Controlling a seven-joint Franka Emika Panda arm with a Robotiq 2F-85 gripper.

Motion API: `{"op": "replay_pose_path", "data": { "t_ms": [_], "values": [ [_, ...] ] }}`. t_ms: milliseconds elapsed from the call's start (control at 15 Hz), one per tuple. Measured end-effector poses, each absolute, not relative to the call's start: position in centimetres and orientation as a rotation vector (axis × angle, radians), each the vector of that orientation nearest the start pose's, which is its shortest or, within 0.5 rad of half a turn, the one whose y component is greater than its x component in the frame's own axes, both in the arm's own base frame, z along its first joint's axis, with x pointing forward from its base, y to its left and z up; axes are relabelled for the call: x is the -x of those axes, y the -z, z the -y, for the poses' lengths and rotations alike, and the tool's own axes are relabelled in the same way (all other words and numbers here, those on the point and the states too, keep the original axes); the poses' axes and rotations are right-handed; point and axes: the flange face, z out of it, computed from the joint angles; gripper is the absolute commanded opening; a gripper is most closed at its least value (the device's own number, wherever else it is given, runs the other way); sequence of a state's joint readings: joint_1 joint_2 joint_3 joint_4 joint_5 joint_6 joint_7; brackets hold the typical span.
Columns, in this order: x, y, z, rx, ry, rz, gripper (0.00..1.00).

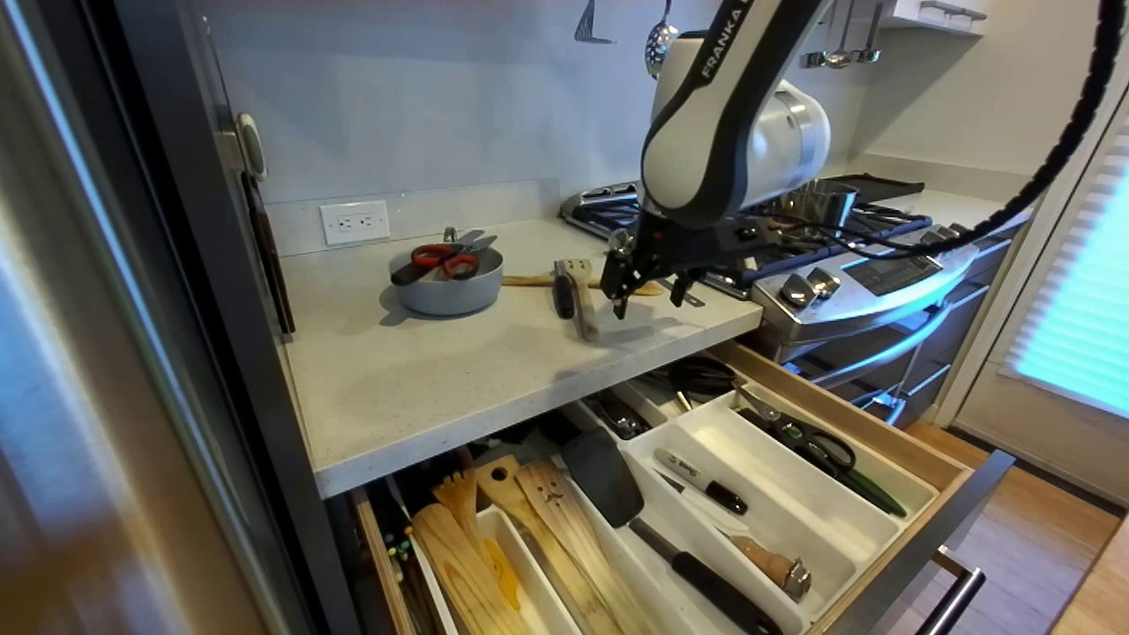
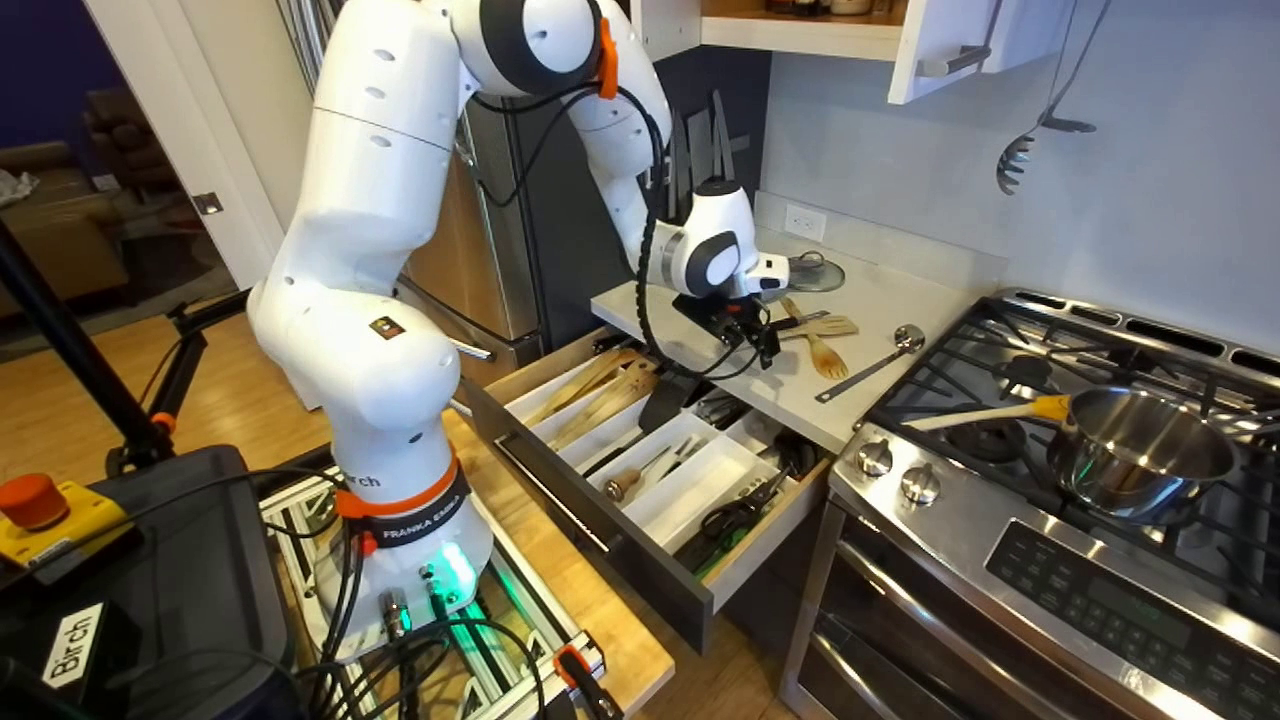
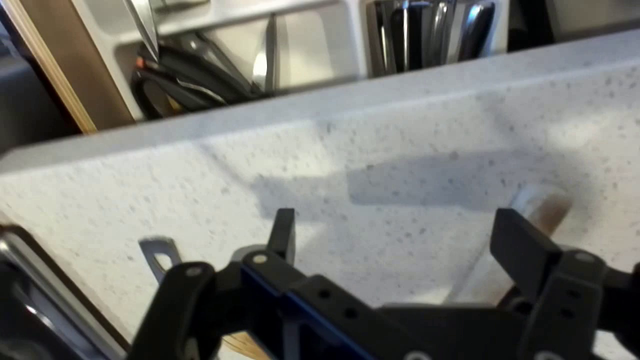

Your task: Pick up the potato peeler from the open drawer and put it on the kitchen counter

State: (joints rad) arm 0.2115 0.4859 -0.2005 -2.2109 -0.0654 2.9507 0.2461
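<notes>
The open drawer (image 1: 847, 410) holds white trays with slanted dividers; it also shows in an exterior view (image 2: 640, 560) and at the top of the wrist view (image 3: 100, 65). No tool in it can be surely named the potato peeler. It holds a wooden-handled tool (image 1: 766, 562), black-handled scissors (image 1: 829, 450) and several dark handles (image 3: 435, 32). The kitchen counter (image 1: 423, 388) is speckled pale stone and fills the middle of the wrist view (image 3: 165, 200). My gripper (image 1: 650, 304) is open and empty above the counter, near its front edge; its fingers stand wide apart in the wrist view (image 3: 392, 220).
On the counter lie a wooden slotted spatula (image 1: 579, 295), a black-handled tool (image 1: 564, 294) and a metal ladle (image 2: 868, 367). A grey bowl (image 1: 454, 287) bears red-handled scissors. The gas stove (image 2: 1020, 385) with a steel pot (image 2: 1130, 460) adjoins the counter. A dark refrigerator side (image 1: 256, 397) bounds it opposite.
</notes>
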Motion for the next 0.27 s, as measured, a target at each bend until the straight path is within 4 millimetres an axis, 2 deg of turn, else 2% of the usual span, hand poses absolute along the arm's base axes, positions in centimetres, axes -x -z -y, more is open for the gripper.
{"op": "replay_pose_path", "data": {
  "t_ms": [267],
  "values": [
    [-50.8,-18.9,0.9,3.105,0.515,-0.554,1.00]
  ]
}}
